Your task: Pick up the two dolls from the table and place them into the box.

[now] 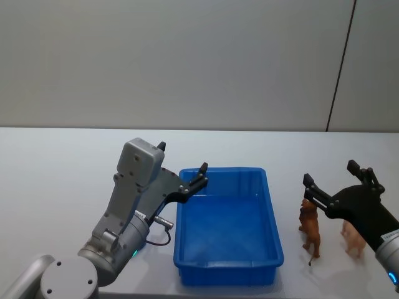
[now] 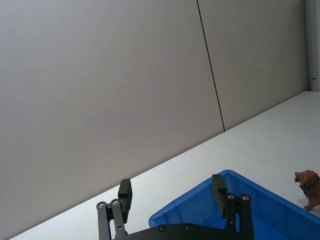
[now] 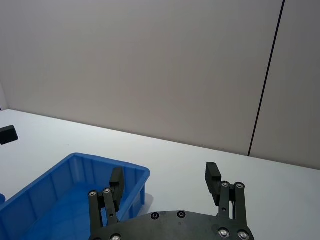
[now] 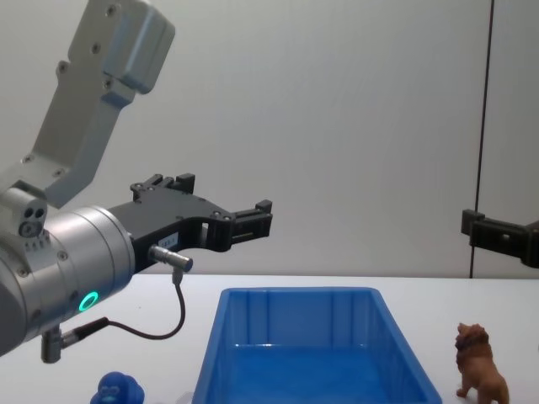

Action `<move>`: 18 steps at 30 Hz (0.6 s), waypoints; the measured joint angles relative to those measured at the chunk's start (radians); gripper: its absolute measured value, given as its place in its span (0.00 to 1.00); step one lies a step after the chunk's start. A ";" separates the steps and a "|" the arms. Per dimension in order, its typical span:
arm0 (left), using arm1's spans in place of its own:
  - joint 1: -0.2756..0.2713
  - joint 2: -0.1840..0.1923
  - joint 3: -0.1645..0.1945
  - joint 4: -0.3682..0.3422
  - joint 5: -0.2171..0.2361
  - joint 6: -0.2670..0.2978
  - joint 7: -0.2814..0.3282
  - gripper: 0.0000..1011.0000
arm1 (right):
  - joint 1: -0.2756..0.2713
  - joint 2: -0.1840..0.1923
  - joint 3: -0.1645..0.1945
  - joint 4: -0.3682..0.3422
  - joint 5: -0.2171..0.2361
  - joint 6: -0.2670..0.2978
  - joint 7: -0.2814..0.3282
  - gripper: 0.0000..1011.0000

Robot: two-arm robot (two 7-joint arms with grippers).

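Blue box (image 1: 224,227) (brown lion (image 1: 310,227) beside)

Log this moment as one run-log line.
left pincer: open, raised by box left rim | right pincer: open, raised above lion | blue doll: on table | box: empty

The brown lion (image 1: 310,230) stands upright on four legs on the white table (image 1: 75,162), lower right of the head view, just right of the blue box (image 1: 275,218) and apart from it. The box sits bottom centre, open side up. The blue lumpy figure (image 4: 118,390) shows at the chest view's bottom left, seemingly on the table left of the box.
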 joint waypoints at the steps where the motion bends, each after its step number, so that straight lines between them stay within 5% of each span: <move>1: 0.000 0.000 0.000 0.000 0.000 0.000 0.000 0.99 | 0.000 0.000 0.000 0.000 0.000 0.000 0.000 0.99; 18: 0.000 0.000 0.000 0.000 0.000 0.000 0.000 0.99 | 0.000 0.000 0.000 0.000 0.000 0.000 0.000 0.99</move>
